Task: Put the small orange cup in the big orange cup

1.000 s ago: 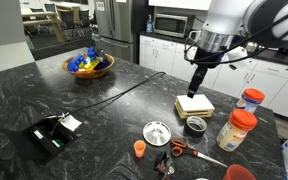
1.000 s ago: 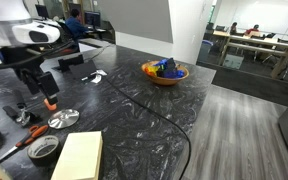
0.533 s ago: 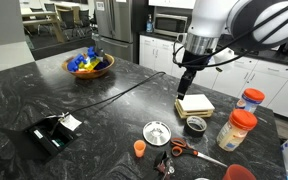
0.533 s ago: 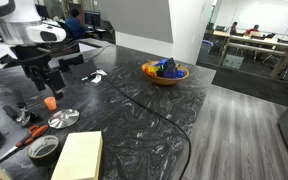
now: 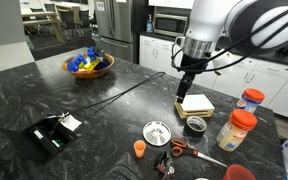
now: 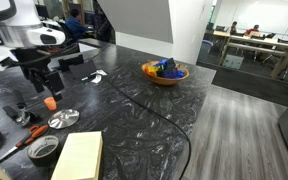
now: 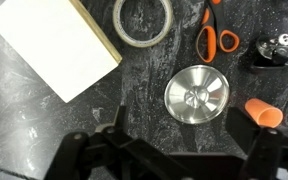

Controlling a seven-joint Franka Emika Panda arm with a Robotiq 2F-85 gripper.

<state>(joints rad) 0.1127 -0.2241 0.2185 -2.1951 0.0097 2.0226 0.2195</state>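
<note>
The small orange cup [image 5: 140,148] stands upright on the black marbled counter near the front; it also shows in an exterior view [image 6: 50,102] and at the right edge of the wrist view [image 7: 264,113]. The big orange cup [image 5: 240,172] is darker red-orange and sits at the bottom edge, to the right of the scissors. My gripper [image 5: 184,88] hangs well above the counter over the notepad and lid area. In the wrist view its fingers [image 7: 189,140] are spread apart and hold nothing. The small cup lies just outside the right finger.
A silver lid [image 7: 197,95], a tape roll [image 7: 144,18], orange-handled scissors [image 7: 216,30] and a cream notepad [image 7: 54,45] lie below the gripper. Two clear jars with orange lids [image 5: 237,128] stand at the right. A bowl of toys [image 5: 89,65], a black device [image 5: 52,132] and a cable lie further off.
The arm has shifted sideways, leftward in an exterior view, from over the notepad's far side toward the lid and small cup. Little has moved in the last half second. The objects stay put.
</note>
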